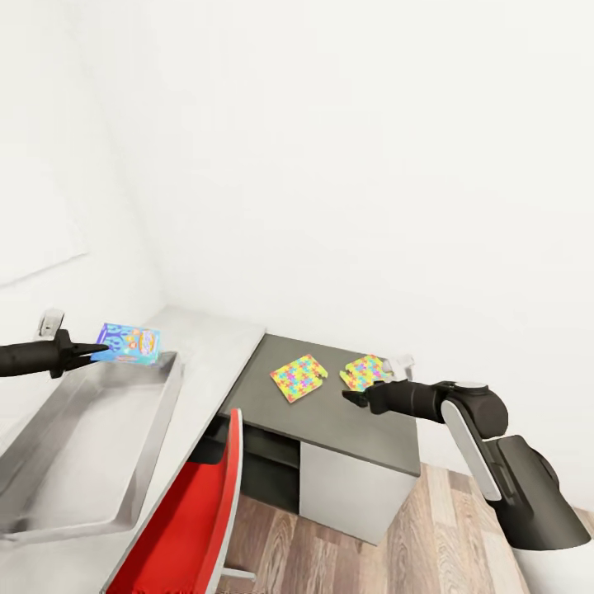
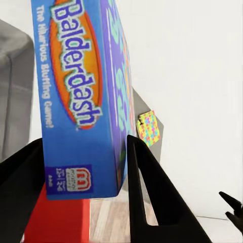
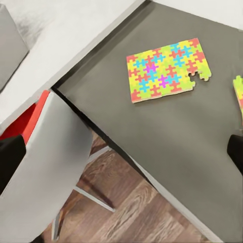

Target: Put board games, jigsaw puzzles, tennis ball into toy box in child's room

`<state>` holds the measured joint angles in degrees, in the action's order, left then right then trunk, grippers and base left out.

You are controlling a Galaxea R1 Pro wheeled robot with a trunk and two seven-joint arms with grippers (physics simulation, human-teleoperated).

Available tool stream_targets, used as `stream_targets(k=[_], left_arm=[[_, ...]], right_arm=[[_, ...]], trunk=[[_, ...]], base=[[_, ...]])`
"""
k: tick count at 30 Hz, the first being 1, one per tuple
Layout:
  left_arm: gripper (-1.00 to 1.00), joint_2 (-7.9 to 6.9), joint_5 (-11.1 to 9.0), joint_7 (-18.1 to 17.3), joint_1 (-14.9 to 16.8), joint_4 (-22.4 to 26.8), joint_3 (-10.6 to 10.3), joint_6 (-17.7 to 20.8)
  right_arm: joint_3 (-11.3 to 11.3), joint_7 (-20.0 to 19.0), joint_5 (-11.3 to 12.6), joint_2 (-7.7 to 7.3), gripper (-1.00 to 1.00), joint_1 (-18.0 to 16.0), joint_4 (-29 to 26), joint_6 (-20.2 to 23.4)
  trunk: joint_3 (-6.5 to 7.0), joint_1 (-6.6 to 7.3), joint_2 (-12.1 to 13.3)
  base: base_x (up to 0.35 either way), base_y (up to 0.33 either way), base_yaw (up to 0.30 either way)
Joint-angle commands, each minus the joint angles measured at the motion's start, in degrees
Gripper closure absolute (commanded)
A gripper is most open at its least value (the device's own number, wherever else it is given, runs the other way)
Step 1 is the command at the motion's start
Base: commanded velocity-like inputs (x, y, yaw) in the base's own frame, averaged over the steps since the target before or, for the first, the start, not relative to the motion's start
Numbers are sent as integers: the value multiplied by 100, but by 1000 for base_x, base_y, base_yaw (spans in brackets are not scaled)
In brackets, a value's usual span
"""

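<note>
While the blue board game [image 1: 128, 344] hangs over the far end of the toy box [image 1: 82, 445], these points matter:

Left gripper [image 2: 83, 167]: fingers clamped on the game's short end, one on each broad face.
Game position: in the air above the tray, not resting in it.
Game heading: long axis runs straight out from the fingers, toward the dark part of the table [image 1: 346, 425]; broad cover roughly flat, facing up.
Risk: held by one end only, the box may pivot or slip; released here, it could tip against the sloping wall or fall outside.
Right gripper [image 1: 356, 398]: beside the right jigsaw puzzle [image 1: 363, 371]; I cannot tell whether its fingers are apart.
Other puzzle [image 3: 167, 69]: flat on the dark top, untouched.
</note>
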<state>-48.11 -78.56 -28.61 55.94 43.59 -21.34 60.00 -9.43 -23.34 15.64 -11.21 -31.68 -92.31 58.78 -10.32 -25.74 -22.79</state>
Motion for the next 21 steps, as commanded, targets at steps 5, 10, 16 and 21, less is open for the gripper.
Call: stream_targets(k=[5, 10, 16, 21], left_arm=[[100, 41, 46, -99, 68, -20, -30, 0], [100, 436, 112, -74, 329, -468, -87, 0], [100, 977, 430, -37, 1164, -1351, -798, 0], [100, 1229, 509, -57, 1663, -1770, -1599, 0]], right_arm=[[-5, -31, -26, -4, -100, -5, -6, 19], [7, -31, -26, -10, -100, -5, -6, 25], [67, -31, -26, -46, -100, -5, -6, 35], [89, -34, -26, -54, -100, -5, -6, 39]], trunk=[[-23, -4, -13], [-31, -4, -13], [-33, -4, -13], [-33, -4, -13]], base=[[0, 0, 286], [0, 0, 230], [0, 0, 52], [0, 0, 8]])
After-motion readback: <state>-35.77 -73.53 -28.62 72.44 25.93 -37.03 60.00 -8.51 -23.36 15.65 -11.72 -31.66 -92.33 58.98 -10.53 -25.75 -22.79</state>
